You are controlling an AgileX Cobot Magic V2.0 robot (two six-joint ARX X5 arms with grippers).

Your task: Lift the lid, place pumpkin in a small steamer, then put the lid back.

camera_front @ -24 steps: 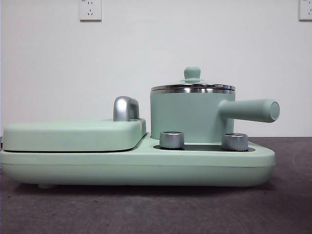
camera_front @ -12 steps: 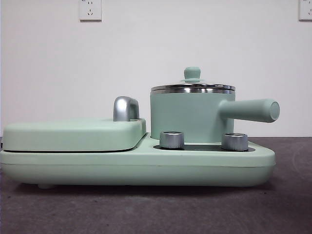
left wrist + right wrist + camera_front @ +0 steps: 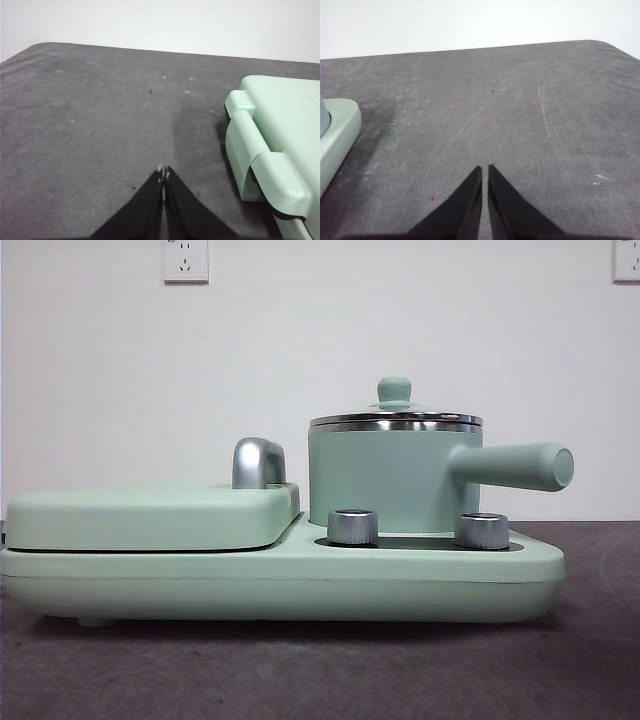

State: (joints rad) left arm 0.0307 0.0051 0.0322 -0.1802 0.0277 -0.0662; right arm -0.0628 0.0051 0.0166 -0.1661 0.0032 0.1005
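- The task is sitting at its very start: the lid (image 3: 395, 419) is resting on the steamer (image 3: 385, 480), its knob (image 3: 394, 391) upright and untouched, so lifting the lid is the step in hand, not yet begun.
- The steamer is standing on the base (image 3: 300, 585) behind two steel dials (image 3: 353, 526), with its handle (image 3: 520, 466) pointing sideways; the griddle cover (image 3: 150, 515) is lying beside it on the same base.
- The pumpkin is not showing in any view, so its place cannot be told.
- The left gripper (image 3: 163, 174) is waiting over bare table (image 3: 90, 125), its jaws pressed together on nothing, with a corner of the base (image 3: 270, 150) off to one side.
- The right gripper (image 3: 484, 170) is likewise hanging over bare table (image 3: 520, 110), its jaws nearly meeting with only a sliver between them, holding nothing; the base's edge (image 3: 337, 130) is showing well apart from it.
- The next move is likely calling for one gripper to spread its jaws, come over the steamer and pinch the small knob squarely, since it looks smooth and could slip.
- Against the earlier front frames nothing is differing: lid, steamer and cover are sitting in the same places, and no arm is entering that view.
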